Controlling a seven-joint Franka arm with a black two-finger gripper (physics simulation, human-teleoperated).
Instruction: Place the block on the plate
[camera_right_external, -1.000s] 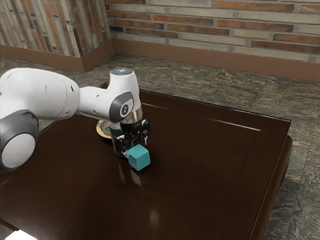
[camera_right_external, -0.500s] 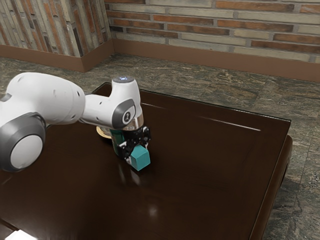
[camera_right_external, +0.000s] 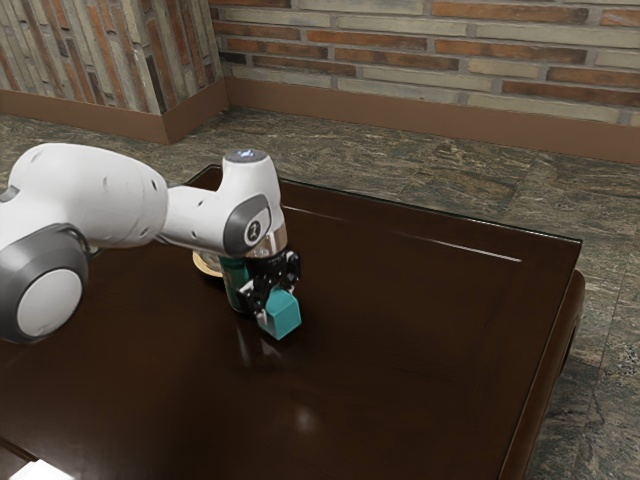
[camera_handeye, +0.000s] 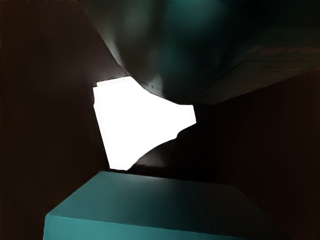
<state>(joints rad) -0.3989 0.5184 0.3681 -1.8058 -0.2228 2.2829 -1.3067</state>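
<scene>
- We see the dark, glossy tabletop (camera_right_external: 400, 360), and our white arm (camera_right_external: 95, 195) reaches over it from the exterior view's left.
- Beyond our jaws stands a green container (camera_right_external: 234, 282), in from the tabletop's far edge; the wrist view gives its printed side.
- The round plate (camera_right_external: 205, 264), partly hidden, sits beyond the container, nearer the tabletop's far corner on the exterior view's left.
- Our jaws (camera_right_external: 278, 302) are low over the tabletop, right at the block; whether they stand apart or are clamped on it, we cannot tell.
- The teal block (camera_right_external: 285, 318) is under our hand, in front of the container as the exterior view has it, well in from the far edge and well apart from the far corner at that view's right. It points one corner roughly toward the exterior camera, its sides slanting away from the tabletop's edges; they look near enough equal that we can pick out no long axis.
</scene>
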